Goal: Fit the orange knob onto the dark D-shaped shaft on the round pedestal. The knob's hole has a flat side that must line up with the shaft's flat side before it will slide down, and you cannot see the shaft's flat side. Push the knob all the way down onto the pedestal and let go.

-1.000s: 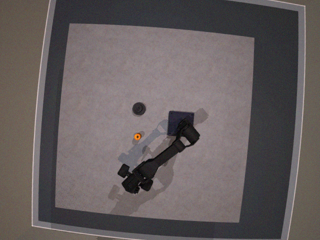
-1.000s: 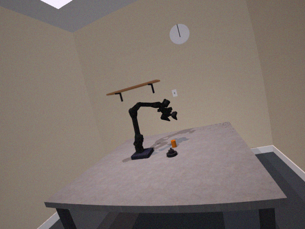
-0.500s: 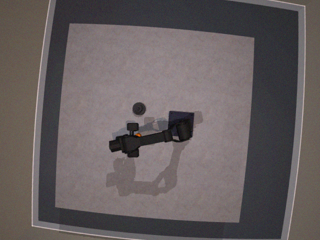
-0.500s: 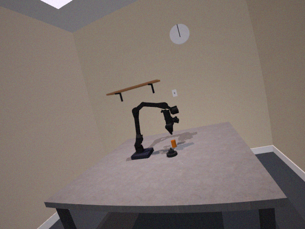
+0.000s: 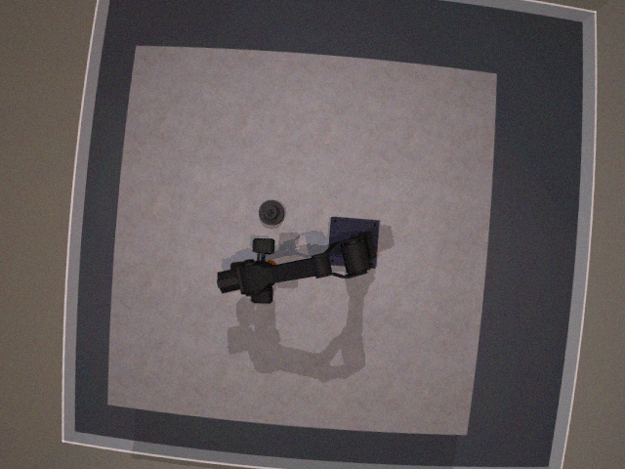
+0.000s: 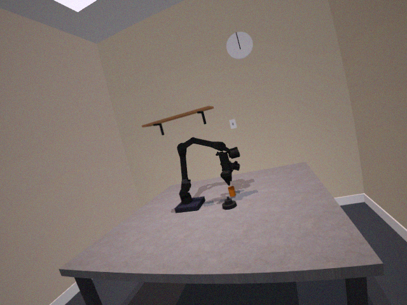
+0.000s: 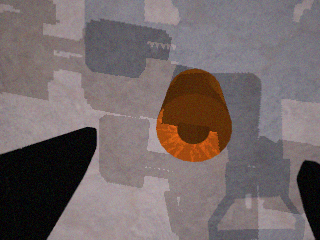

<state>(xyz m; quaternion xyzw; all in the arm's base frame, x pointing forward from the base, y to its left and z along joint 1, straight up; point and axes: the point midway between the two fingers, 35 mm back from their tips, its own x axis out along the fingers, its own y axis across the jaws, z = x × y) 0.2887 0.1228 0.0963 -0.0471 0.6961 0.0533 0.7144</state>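
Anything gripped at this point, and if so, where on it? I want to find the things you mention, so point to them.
Nothing is held: the gripper (image 6: 229,184) (image 7: 195,153) is open above the orange knob (image 6: 231,191) (image 7: 194,107).

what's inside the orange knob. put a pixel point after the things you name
The wrist view shows a dark round opening in the top of the orange knob (image 6: 231,191) (image 7: 192,107). Shadow hides how deep it goes and whether its wall has a flat side.

- Knob (image 6: 231,191) (image 7: 195,115): on the desk (image 5: 303,126) (image 6: 229,243) (image 7: 30,122), below the hand (image 5: 262,271) (image 6: 229,184) (image 7: 195,153).
- Pedestal (image 5: 263,217) (image 6: 229,206): on the desk, to the hand's right, lower down.
- Arm's base (image 5: 348,224) (image 6: 198,201): on the desk, behind the hand, well apart.
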